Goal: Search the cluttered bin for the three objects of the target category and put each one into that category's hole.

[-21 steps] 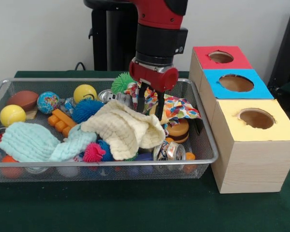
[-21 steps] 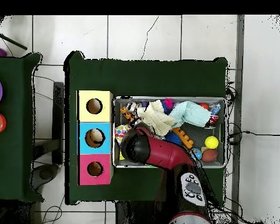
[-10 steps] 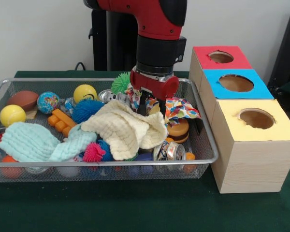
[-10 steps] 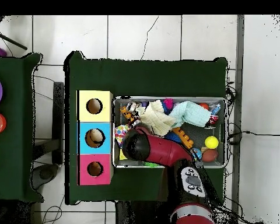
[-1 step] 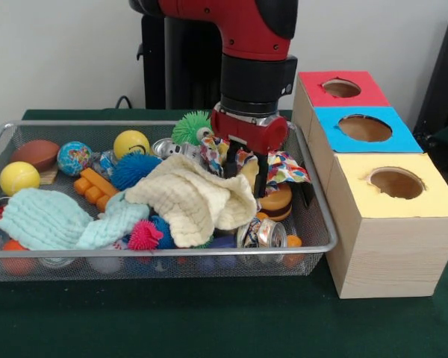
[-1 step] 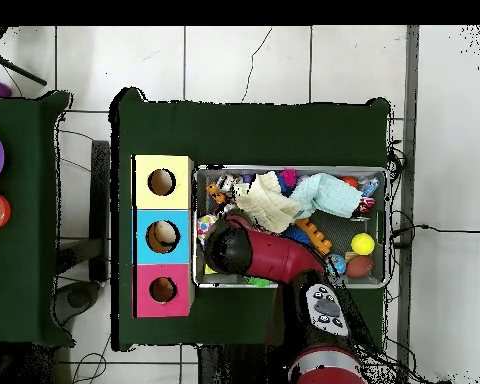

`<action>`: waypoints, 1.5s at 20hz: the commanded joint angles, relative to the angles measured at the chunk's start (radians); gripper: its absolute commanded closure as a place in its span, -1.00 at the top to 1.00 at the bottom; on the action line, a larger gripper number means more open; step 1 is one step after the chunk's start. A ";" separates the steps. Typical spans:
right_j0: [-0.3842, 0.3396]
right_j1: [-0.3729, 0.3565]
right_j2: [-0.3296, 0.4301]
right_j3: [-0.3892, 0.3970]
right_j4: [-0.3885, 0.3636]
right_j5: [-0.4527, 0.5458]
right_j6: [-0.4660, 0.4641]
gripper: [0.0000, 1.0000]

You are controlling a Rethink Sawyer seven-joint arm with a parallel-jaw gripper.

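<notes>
My gripper [image 5: 244, 173] hangs open inside the wire bin [image 5: 134, 124], near its right end. Its two dark fingers [image 5: 228, 165] stand astride the edge of a colourful patterned cloth [image 5: 285, 168], just behind the cream cloth [image 5: 190, 198]. A toy burger [image 5: 276, 201] lies right below the fingers. A mint cloth [image 5: 52, 220] covers the bin's left part. Three boxes with holes stand to the right: red [image 5: 340, 88], blue [image 5: 364, 128] and yellow [image 5: 396, 183]. In the overhead view the red arm [image 6: 254, 252] hides the gripper.
The bin also holds yellow balls [image 5: 131, 142], a blue spiky ball [image 5: 133, 168], a green spiky ball [image 5: 190, 127], a pink spiky ball [image 5: 144, 235], an orange toy [image 5: 95, 186] and cans [image 5: 263, 233]. Something brownish lies in the blue box's hole [image 6: 162, 236].
The gripper has shifted to the right along the bin, still over the patterned cloth. Its fingers stay apart. The patterned cloth has been pushed aside a little; the other cloths and toys have not moved.
</notes>
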 commanded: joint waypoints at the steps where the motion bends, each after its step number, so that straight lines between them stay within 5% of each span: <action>1: 0.006 -0.015 0.090 0.011 -0.002 0.092 0.057 1.00; 8: 0.012 0.003 0.085 0.013 -0.002 0.052 0.073 1.00; 9: 0.033 0.006 0.059 0.006 -0.004 0.035 0.080 -1.00; 25: 0.007 -0.031 0.083 0.029 0.020 0.099 0.080 -1.00; 30: 0.012 -0.148 0.061 0.045 0.028 0.231 0.055 -1.00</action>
